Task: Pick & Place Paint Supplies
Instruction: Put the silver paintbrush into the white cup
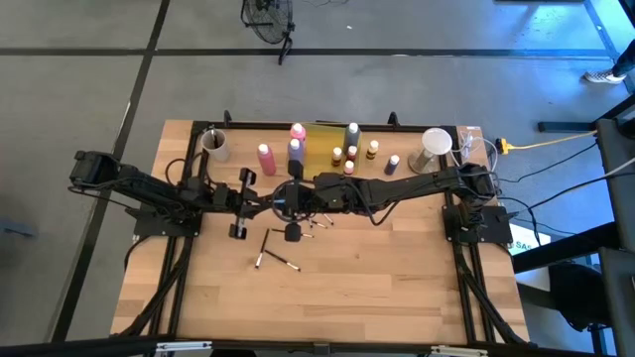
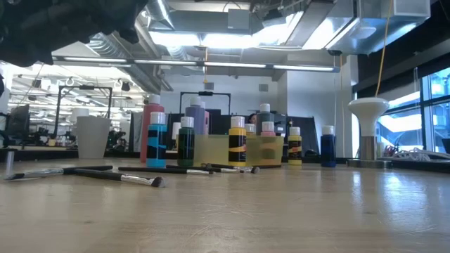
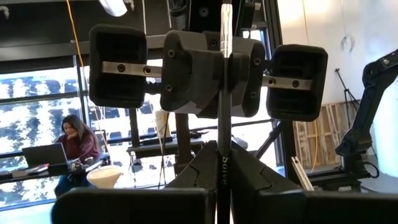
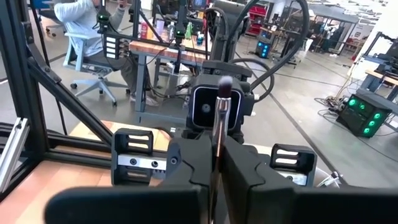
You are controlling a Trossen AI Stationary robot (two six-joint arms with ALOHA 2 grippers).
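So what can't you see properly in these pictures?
- High view: the two jaws meet mid-table; the dark arms hide what they hold.
- Left wrist view: the thin dark brush handle runs off the top edge; its tip is cut off.
- Low view: the translucent yellow tray hides what's behind it.
- High view: small white-capped paint bottles are too small to read.

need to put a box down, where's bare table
Bare: the table's whole near half, below the brushes, plus the far left corner beside the cup. Crowded: the far edge, with bottles and tray, and mid-table where both arms meet.
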